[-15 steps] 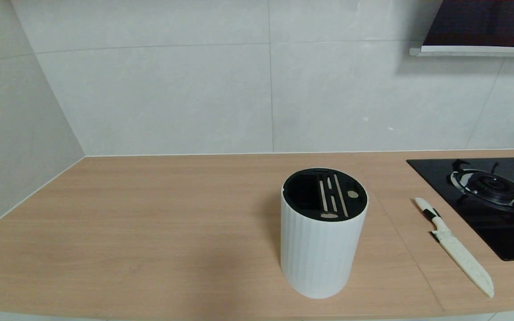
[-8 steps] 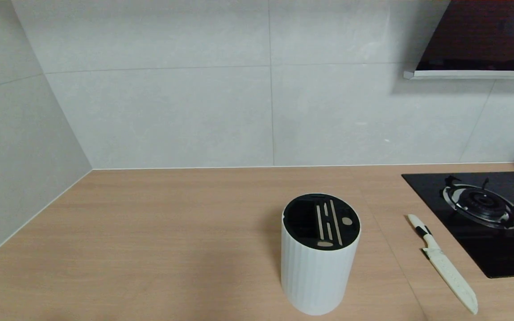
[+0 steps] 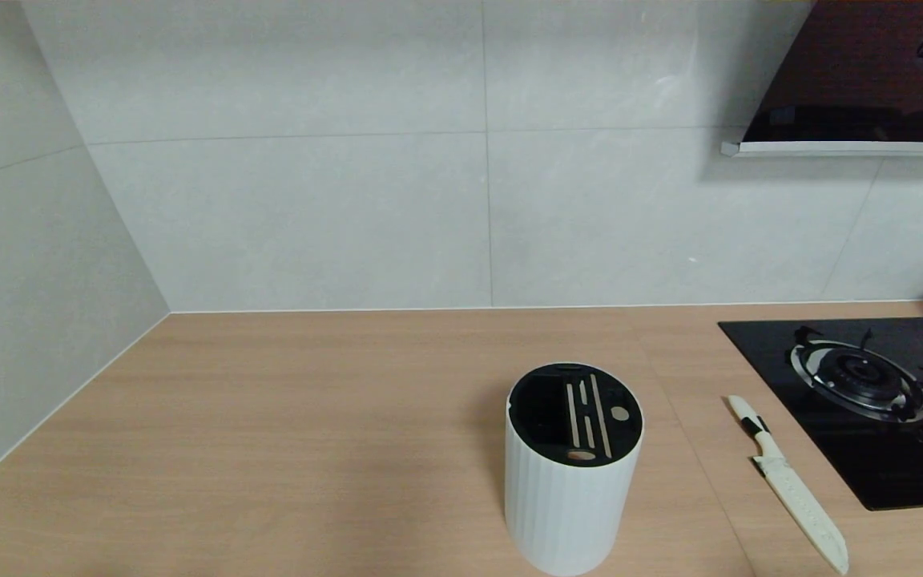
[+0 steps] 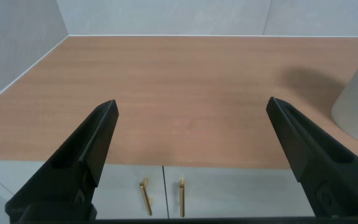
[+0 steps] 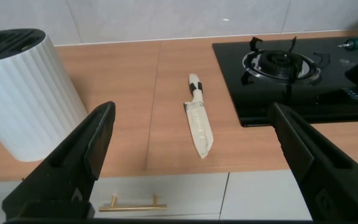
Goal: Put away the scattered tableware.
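A wide stretch of wooden surface (image 3: 309,425) runs from the corner wall to the white knife holder (image 3: 572,489), which stands upright near the front edge. The knife (image 3: 787,482) lies flat between the holder and the stove (image 3: 894,449), touching neither (handle toward the wall, blade toward the front edge). Both arms are held out beyond the front edge, above the cupboard doors (image 4: 229,193). The left jaws are spread wide, facing open wood. The right jaws are also spread wide, with the knife lying ahead between them.
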### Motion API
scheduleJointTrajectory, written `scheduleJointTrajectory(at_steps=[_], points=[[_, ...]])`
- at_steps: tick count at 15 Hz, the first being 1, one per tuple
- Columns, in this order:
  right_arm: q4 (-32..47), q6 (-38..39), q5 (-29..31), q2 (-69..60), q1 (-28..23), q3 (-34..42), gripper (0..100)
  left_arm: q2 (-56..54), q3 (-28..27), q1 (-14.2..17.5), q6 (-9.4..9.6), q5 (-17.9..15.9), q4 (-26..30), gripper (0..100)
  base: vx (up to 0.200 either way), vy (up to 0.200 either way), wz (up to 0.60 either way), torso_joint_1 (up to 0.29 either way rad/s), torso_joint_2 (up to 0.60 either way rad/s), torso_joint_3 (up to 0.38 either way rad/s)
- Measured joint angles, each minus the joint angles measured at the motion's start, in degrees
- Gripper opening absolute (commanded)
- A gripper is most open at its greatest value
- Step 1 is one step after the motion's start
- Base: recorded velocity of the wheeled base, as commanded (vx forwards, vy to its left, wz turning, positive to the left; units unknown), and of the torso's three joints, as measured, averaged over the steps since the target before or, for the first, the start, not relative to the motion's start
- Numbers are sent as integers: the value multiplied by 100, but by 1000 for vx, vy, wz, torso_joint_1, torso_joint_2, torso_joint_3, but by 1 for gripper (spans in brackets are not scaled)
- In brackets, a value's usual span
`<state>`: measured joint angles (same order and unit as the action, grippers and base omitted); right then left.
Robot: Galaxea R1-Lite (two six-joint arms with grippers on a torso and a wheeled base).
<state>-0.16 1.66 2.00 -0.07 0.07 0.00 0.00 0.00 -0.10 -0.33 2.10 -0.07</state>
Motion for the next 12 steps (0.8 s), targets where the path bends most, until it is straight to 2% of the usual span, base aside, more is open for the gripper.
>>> scheduleJointTrajectory(at_steps=[12], points=[[0, -305, -39, 7, 2, -105, 100, 0, 0, 2, -16, 0, 0, 100, 0, 0, 0, 0, 0, 0]])
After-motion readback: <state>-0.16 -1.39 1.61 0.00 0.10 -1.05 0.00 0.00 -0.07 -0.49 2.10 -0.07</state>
